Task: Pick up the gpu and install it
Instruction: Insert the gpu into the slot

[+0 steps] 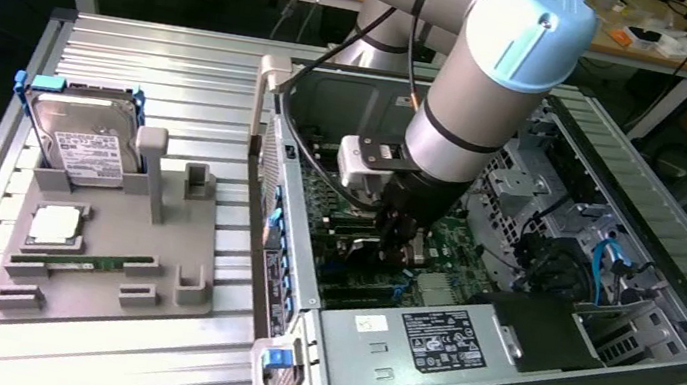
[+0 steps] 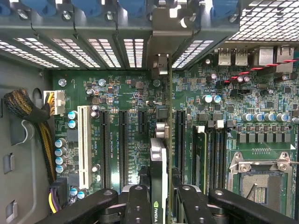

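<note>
One card is in play: the gpu [image 2: 159, 182], gripped edge-on between the two black fingers [image 2: 138, 205] of the hand [image 2: 159, 207], which is closed on the card's upper edge. In the wrist view the card runs away from the hand as a thin dark strip with a green logo near the fingers and a silvery bracket end [image 2: 161, 128] pointing toward the case's rear slot openings [image 2: 133, 51].

The relation that matters is the card's long axis against the expansion slots. The gpu hangs straight below the hand, its length parallel to the black slots [image 2: 124, 149] and the white slot [image 2: 84, 144] on the motherboard [image 2: 233, 93]. It sits between the black slots on one side and the RAM sockets [image 2: 205, 154] on the other, bracket end toward the back wall. Whether its bottom edge already touches a slot is hidden by the card itself.

In the exterior view the arm [image 1: 494, 82] reaches down into the open computer case [image 1: 656, 267], the hand low over the board. On the worktop [image 1: 91, 359], toward the exterior view's left, a grey holder [image 1: 103, 270] carries the hard drive [image 1: 81, 141], a CPU [image 1: 56, 225] and a RAM stick [image 1: 84, 264].
</note>
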Available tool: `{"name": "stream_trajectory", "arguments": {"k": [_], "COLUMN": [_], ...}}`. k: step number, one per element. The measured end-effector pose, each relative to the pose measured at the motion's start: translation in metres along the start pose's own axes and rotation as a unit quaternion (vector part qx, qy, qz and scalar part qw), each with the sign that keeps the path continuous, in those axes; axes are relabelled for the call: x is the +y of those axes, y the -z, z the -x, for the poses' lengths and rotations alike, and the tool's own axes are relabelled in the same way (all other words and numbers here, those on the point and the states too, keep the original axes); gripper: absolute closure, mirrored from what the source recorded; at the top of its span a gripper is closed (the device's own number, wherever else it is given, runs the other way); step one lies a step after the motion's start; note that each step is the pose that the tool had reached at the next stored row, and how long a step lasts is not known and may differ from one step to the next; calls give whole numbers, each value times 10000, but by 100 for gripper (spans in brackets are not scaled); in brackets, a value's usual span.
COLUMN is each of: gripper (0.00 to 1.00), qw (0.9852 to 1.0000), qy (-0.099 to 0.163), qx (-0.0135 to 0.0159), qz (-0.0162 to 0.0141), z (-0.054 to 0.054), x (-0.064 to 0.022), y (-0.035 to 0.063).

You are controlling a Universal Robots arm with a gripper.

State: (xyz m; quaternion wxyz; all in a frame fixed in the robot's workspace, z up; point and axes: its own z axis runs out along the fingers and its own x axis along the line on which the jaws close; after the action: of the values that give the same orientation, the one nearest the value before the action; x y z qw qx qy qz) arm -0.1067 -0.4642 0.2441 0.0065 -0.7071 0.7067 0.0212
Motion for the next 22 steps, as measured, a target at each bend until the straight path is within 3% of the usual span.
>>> {"name": "stream_trajectory", "arguments": {"k": [3,6,11,22], "gripper": [72,59,59,59], "qw": [10000,10000,10000,10000], "qy": [0,0,0,0], "qx": [-5,-1,0,-1], "qz": [-2,0,0,-1], "z": [1,0,0,9], "x": [0,0,0,4], "y": [-5,-1,1,194]}}
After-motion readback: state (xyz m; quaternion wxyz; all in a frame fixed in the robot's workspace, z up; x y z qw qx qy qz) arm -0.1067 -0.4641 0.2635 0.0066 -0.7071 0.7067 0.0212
